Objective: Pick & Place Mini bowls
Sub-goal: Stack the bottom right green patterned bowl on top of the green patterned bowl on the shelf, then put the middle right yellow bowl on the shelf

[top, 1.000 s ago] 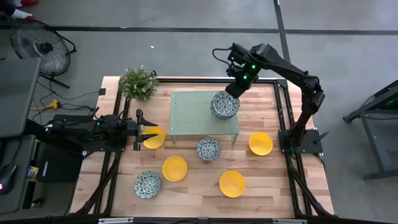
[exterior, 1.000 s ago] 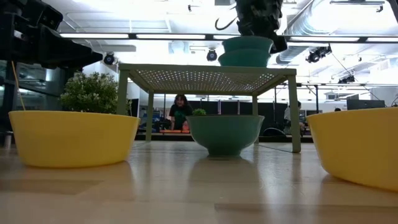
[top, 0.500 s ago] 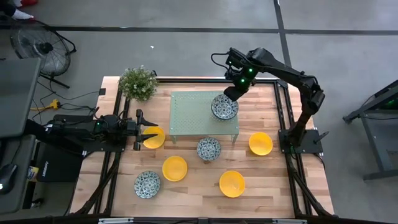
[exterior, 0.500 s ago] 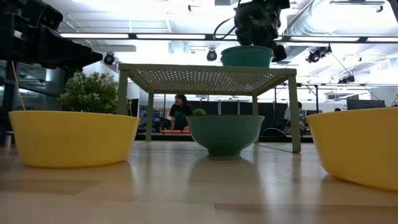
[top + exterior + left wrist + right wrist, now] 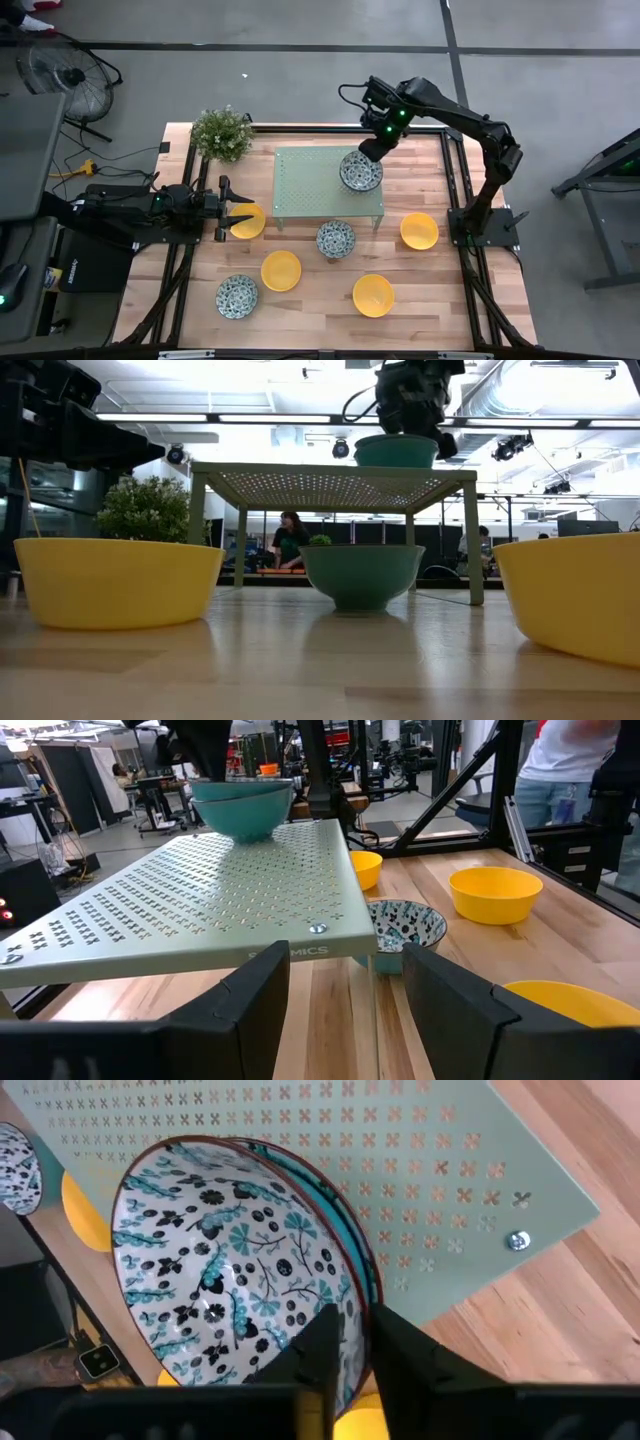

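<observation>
A patterned mini bowl sits nested in a second patterned one on the pale green perforated stand, near its far right corner. My right gripper is opening at its rim. Two more patterned bowls and four yellow bowls rest on their bases on the table. My left gripper is open at the table's left side, above the leftmost yellow bowl and apart from it. My right gripper is letting go of the upper patterned bowl's rim, on the bowl's far side. One finger is inside the bowl and one finger outside. The fingers come from above, slanting down from the far side. The bowl sits nested in the lower bowl, about level.
A small leafy plant stands at the table's far left corner. The stand's legs rise from the table's middle, with one patterned bowl by its near edge. Bare wood lies along the near edge between the bowls.
My right gripper has come down with the patterned bowl, shifting slightly toward the near edge. The bowl hung above the one on the stand a second ago and now sits nested in it. The last half second shows almost no movement.
</observation>
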